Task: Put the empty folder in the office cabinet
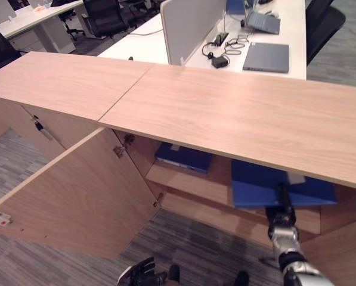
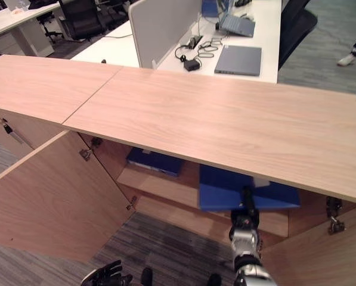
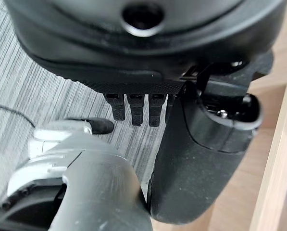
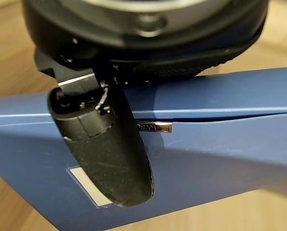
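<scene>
Folder, blue, is tilted in the cabinet opening under the long wood top, w/ its front edge abt level w/ the shelf lip, maybe a bit proud of it. Task looks nearly done: folder is partly inside the cabinet, what's left is prob. laying it on the shelf, letting go and pulling the arm out; shutting the door isn't asked for.

Right hand reaches in from below-front and is on the folder's near edge. In the right wrist view the thumb lies across the blue cover by a white label; the other fingers are hidden behind the folder, so can't tell if it's clamped or just pressing.

Second blue folder sits further left on the shelf, well apart. Left door hangs wide open. Left hand is low by the carpet floor, idle, fingers mostly open, holding nothing.
</scene>
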### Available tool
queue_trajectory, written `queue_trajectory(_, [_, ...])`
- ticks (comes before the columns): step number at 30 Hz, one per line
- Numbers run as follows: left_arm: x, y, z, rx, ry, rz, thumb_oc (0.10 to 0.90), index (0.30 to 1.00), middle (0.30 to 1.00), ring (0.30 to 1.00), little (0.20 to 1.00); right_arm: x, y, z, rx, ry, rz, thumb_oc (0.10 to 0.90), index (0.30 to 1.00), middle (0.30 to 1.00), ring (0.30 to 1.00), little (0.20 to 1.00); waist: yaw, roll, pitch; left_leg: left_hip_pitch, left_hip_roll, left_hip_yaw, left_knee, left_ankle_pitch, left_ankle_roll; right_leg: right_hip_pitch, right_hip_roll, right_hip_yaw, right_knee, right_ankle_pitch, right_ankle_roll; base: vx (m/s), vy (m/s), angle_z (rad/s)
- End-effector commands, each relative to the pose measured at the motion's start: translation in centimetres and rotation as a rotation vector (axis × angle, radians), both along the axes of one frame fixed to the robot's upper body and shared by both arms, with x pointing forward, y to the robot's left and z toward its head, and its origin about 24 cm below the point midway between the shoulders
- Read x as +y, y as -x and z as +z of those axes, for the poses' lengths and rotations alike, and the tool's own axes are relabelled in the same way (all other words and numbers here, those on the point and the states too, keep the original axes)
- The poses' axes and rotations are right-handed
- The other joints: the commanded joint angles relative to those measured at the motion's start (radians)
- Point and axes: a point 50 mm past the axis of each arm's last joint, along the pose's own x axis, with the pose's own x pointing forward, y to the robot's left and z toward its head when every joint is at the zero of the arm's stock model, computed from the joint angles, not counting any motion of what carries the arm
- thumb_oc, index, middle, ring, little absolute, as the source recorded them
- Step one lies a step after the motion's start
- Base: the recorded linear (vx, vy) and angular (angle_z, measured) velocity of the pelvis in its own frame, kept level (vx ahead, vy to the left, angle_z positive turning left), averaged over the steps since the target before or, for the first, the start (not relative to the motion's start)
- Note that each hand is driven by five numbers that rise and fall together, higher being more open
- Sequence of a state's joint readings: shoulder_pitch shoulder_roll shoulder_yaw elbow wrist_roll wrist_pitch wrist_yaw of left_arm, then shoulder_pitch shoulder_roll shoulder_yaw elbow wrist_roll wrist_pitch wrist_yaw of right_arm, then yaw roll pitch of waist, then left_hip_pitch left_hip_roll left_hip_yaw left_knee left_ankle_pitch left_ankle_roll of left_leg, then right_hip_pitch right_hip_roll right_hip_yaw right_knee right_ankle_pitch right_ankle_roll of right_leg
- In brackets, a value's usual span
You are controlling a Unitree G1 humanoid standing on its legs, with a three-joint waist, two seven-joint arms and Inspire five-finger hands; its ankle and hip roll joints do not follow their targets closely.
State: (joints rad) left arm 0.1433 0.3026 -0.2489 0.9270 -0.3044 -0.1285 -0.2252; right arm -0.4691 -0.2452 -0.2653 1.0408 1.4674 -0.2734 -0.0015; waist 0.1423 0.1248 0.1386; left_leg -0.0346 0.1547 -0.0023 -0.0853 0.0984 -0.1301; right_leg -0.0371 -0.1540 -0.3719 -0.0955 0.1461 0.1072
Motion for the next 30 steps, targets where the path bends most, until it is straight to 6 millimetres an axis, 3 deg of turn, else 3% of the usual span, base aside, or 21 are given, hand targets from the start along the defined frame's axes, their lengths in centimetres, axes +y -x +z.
queue_trajectory(1, [0.6,-2.9,1.2,-0.084,-0.065,-0.157,0.800,0.900,0.900,0.900,0.900,-2.3,-4.8,8.1,-0.292,0.035,-0.127,0.400,0.300,0.300,0.300,0.300,0.038,-0.014,0.080,0.016,0.007,0.026,-0.001,-0.049,-0.044,0.096,-0.050,0.030,0.041,-0.185,0.086,-0.07,-0.005,0.02])
queue_trajectory(3, [0.5,-3.3,1.6,-0.103,-0.066,-0.216,0.800,0.900,0.900,0.900,0.900,-3.9,-6.3,12.1,-0.368,0.047,-0.173,0.400,0.300,0.300,0.300,0.300,0.048,0.007,0.095,-0.012,0.003,0.029,-0.001,-0.038,-0.048,0.063,-0.056,0.035,0.039,-0.177,0.092,-0.08,0.000,0.03])
queue_trajectory(4, [0.4,-3.4,1.6,-0.107,-0.065,-0.218,0.800,0.900,0.900,0.900,0.900,-4.1,-6.4,12.4,-0.371,0.048,-0.175,0.400,0.300,0.300,0.300,0.300,0.050,0.008,0.095,-0.016,0.003,0.030,-0.001,-0.037,-0.047,0.058,-0.056,0.036,0.040,-0.176,0.092,-0.05,-0.001,-0.02])
queue_trajectory(5, [0.2,-3.6,1.9,-0.120,-0.050,-0.250,0.800,0.900,0.900,0.900,0.900,-5.2,-6.9,14.6,-0.402,0.065,-0.193,0.400,0.300,0.300,0.300,0.300,0.059,0.018,0.098,-0.035,0.003,0.036,-0.001,-0.031,-0.050,0.037,-0.060,0.038,0.039,-0.169,0.095,-0.03,-0.006,-0.03])
queue_trajectory(7, [0.1,-3.8,2.2,-0.131,-0.038,-0.279,0.800,0.900,0.900,0.900,0.900,-6.1,-7.4,16.9,-0.434,0.084,-0.198,0.400,0.300,0.300,0.300,0.300,0.068,0.029,0.104,-0.059,0.004,0.042,0.000,-0.024,-0.053,0.008,-0.066,0.043,0.043,-0.165,0.099,-0.02,-0.007,-0.02])
queue_trajectory(8, [0.1,-3.8,2.2,-0.132,-0.037,-0.279,0.800,0.900,0.900,0.900,0.900,-6.1,-7.4,17.0,-0.436,0.085,-0.198,0.400,0.300,0.300,0.300,0.300,0.070,0.029,0.104,-0.062,0.004,0.043,0.000,-0.024,-0.053,0.004,-0.066,0.044,0.044,-0.165,0.099,-0.02,-0.024,-0.04])
queue_trajectory(9, [0.0,-3.9,2.5,-0.144,-0.024,-0.301,0.800,0.900,0.900,0.900,0.900,-6.8,-7.7,19.4,-0.465,0.129,-0.195,0.400,0.300,0.300,0.300,0.300,0.079,0.038,0.111,-0.081,0.004,0.044,0.001,-0.020,-0.053,-0.021,-0.071,0.047,0.053,-0.165,0.099,0.00,0.000,0.00])
queue_trajectory(10, [0.0,-4.0,2.5,-0.145,-0.023,-0.301,0.800,0.900,0.900,0.900,0.900,-6.9,-7.7,19.5,-0.466,0.130,-0.195,0.400,0.300,0.300,0.300,0.300,0.080,0.039,0.111,-0.083,0.005,0.045,0.001,-0.020,-0.053,-0.024,-0.071,0.048,0.055,-0.165,0.099,-0.03,-0.046,-0.06])
queue_trajectory(12, [0.5,-4.0,2.8,-0.150,-0.030,-0.322,0.800,0.900,0.900,0.900,0.900,-7.9,-7.8,22.4,-0.501,0.170,-0.204,0.400,0.300,0.300,0.300,0.300,0.094,0.054,0.134,-0.118,0.011,0.044,0.012,-0.011,-0.050,-0.073,-0.083,0.049,0.096,-0.172,0.099,-0.03,-0.031,-0.09])
queue_trajectory(14, [0.7,-4.3,3.0,-0.160,-0.031,-0.317,0.800,0.900,0.900,0.900,0.900,-8.0,-8.0,23.7,-0.527,0.178,-0.204,0.400,0.300,0.300,0.300,0.300,0.101,0.062,0.142,-0.143,0.012,0.045,0.029,-0.012,-0.047,-0.111,-0.090,0.057,0.135,-0.185,0.096,-0.02,-0.020,-0.05])
queue_trajectory(15, [1.6,-4.3,3.3,-0.161,-0.048,-0.309,0.800,0.900,0.900,0.900,0.900,-8.0,-8.1,25.9,-0.570,0.204,-0.199,0.400,0.300,0.300,0.300,0.300,0.104,0.070,0.163,-0.185,0.018,0.046,0.072,-0.029,-0.044,-0.164,-0.101,0.069,0.195,-0.209,0.096,-0.01,-0.031,-0.08])
queue_trajectory(18, [2.2,-4.4,3.6,-0.163,-0.054,-0.296,0.800,0.900,0.900,0.900,0.900,-8.1,-8.1,27.8,-0.598,0.238,-0.188,0.400,0.300,0.300,0.300,0.300,0.111,0.078,0.171,-0.246,0.023,0.041,0.130,-0.047,-0.038,-0.246,-0.120,0.080,0.283,-0.227,0.091,0.00,-0.034,-0.09])
queue_trajectory(19, [3.0,-4.4,3.8,-0.163,-0.075,-0.279,0.800,0.900,0.900,0.900,0.900,-8.6,-7.8,29.6,-0.618,0.265,-0.205,0.400,0.300,0.300,0.300,0.300,0.118,0.080,0.165,-0.316,0.019,0.036,0.183,-0.066,-0.037,-0.324,-0.136,0.093,0.360,-0.262,0.090,0.05,-0.046,-0.01])
queue_trajectory(23, [3.5,-4.6,4.0,-0.167,-0.090,-0.254,0.800,0.900,0.900,0.900,0.900,-9.0,-7.5,31.3,-0.636,0.279,-0.222,0.414,0.321,0.321,0.321,0.321,0.123,0.087,0.155,-0.390,0.009,0.021,0.232,-0.083,-0.036,-0.416,-0.156,0.106,0.453,-0.294,0.089,0.05,-0.021,0.07])
queue_trajectory(24, [3.6,-4.7,4.0,-0.171,-0.092,-0.239,0.800,0.900,0.900,0.900,0.900,-9.3,-7.2,31.9,-0.622,0.296,-0.234,0.800,0.900,0.900,0.900,0.900,0.122,0.092,0.155,-0.416,0.002,0.015,0.247,-0.095,-0.034,-0.458,-0.161,0.116,0.485,-0.306,0.088,0.04,0.000,0.14])
queue_trajectory(27, [3.6,-4.9,4.1,-0.180,-0.084,-0.219,0.800,0.900,0.900,0.900,0.900,-9.2,-7.3,32.4,-0.594,0.297,-0.230,0.800,0.900,0.900,0.900,0.900,0.123,0.104,0.165,-0.464,-0.011,0.009,0.280,-0.109,-0.030,-0.531,-0.162,0.134,0.546,-0.316,0.087,0.03,0.019,0.17])
queue_trajectory(30, [3.6,-5.1,4.2,-0.193,-0.099,-0.209,0.800,0.900,0.900,0.900,0.900,-9.0,-7.5,32.9,-0.554,0.321,-0.223,0.800,0.900,0.900,0.900,0.900,0.117,0.098,0.168,-0.520,-0.011,0.008,0.331,-0.129,-0.027,-0.590,-0.163,0.151,0.602,-0.336,0.084,0.00,-0.022,0.11])
